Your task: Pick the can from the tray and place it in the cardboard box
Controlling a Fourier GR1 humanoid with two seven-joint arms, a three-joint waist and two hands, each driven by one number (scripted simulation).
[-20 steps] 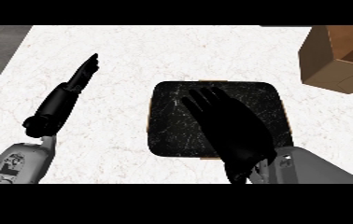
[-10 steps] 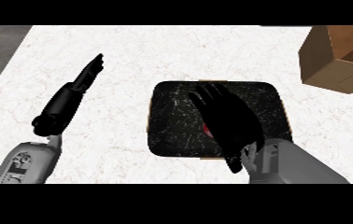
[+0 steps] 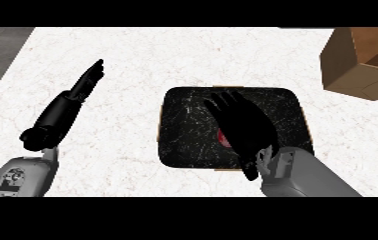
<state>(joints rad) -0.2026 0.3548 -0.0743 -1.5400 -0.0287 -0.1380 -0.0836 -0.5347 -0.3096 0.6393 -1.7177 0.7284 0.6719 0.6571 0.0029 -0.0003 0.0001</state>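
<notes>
- Can [image 3: 224, 137]: only a red sliver shows, under the palm of the right hand, inside the tray and a little left of its middle. Upright or lying down: cannot tell.
- Right hand [image 3: 242, 129]: over the tray, fingers stretched out and slightly spread, pointing toward the far-left corner. They are not seen curled round the can.
- Left hand [image 3: 87, 80]: resting on the counter [image 3: 148, 54] at the view's left, fingers straight and pressed together, well apart from the tray.
- Handling, as a judgement: a can is likely stiff, smooth-walled and fairly light, so it may slip or roll. Best taken across the side wall, thumb opposite fingers, around mid-height.
- Tray [image 3: 184, 134]: dark, shallow, with rounded corners. Nothing but the can shows in it; the hand hides part of the floor.
- Cardboard box [image 3: 353, 59]: far right, well apart from the tray, cut by the view's edge. Contents cannot be told.
</notes>
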